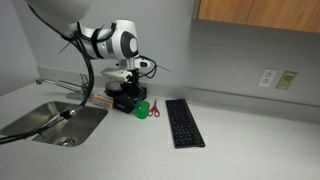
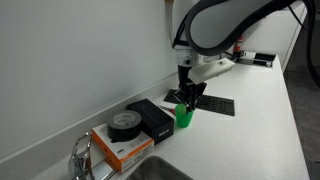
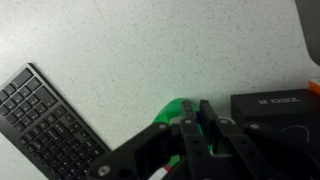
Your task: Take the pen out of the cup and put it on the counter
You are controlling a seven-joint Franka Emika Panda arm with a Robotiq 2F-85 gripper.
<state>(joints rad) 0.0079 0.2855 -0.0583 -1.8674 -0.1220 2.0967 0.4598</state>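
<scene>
The small green cup (image 1: 143, 109) stands on the pale counter (image 1: 240, 130) between a black box and the black keyboard. It also shows in an exterior view (image 2: 185, 117) and in the wrist view (image 3: 170, 108). My gripper (image 2: 187, 99) points straight down at the cup's mouth, with its fingertips (image 3: 195, 122) drawn close together and only a thin gap between them. The pen is mostly hidden by the fingers. A small reddish bit (image 1: 155, 112) shows right beside the cup.
A black keyboard (image 1: 184, 123) lies beside the cup. A black box (image 2: 150, 118) stands on the cup's other side. Beyond it a tape roll (image 2: 124, 124) lies on an orange box (image 2: 118, 150). The steel sink (image 1: 55, 122) and faucet (image 2: 80, 155) are further along, with a wall behind.
</scene>
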